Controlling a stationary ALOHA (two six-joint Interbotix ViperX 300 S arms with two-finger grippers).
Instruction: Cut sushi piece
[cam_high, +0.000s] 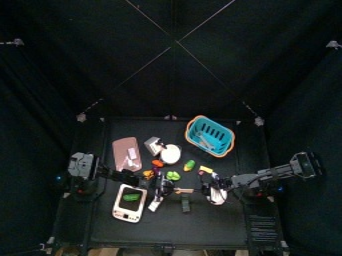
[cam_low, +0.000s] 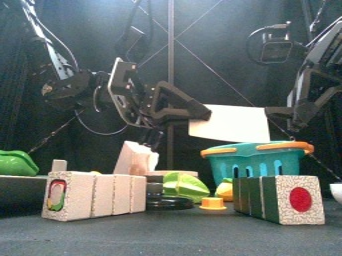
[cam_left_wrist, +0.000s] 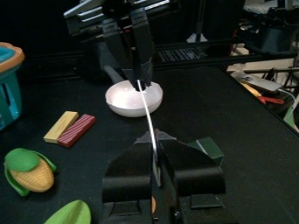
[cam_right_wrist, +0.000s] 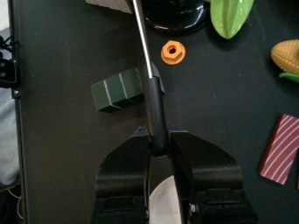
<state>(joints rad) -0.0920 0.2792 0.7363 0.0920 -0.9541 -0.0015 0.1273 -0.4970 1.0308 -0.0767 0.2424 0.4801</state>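
The sushi piece (cam_low: 287, 198) stood on the black table (cam_low: 174, 235) at its front right, a squat block wrapped in dark green, its flat white face carrying a red disc. From the right wrist view it read as a plain dark green brick (cam_right_wrist: 117, 92), lying just beside the knife's handle. A longer pale roll (cam_low: 94, 195), scored into slices, sat at the front left.

The right gripper (cam_right_wrist: 158, 144) was clamped on the matte black handle of the knife (cam_right_wrist: 149, 83). The broad white blade (cam_low: 234, 122) hung above the table (edge-on, it showed only as a thin bright line). That line ran down between the narrow jaws of the left gripper (cam_left_wrist: 158, 188), which seemed to pinch it.

The basket was slatted teal plastic with an orange rim. Nearby lay a small orange ring (cam_right_wrist: 173, 52), a smooth white pan (cam_left_wrist: 131, 96), a bumpy yellow corn cob (cam_left_wrist: 30, 171) and a glossy green star fruit.
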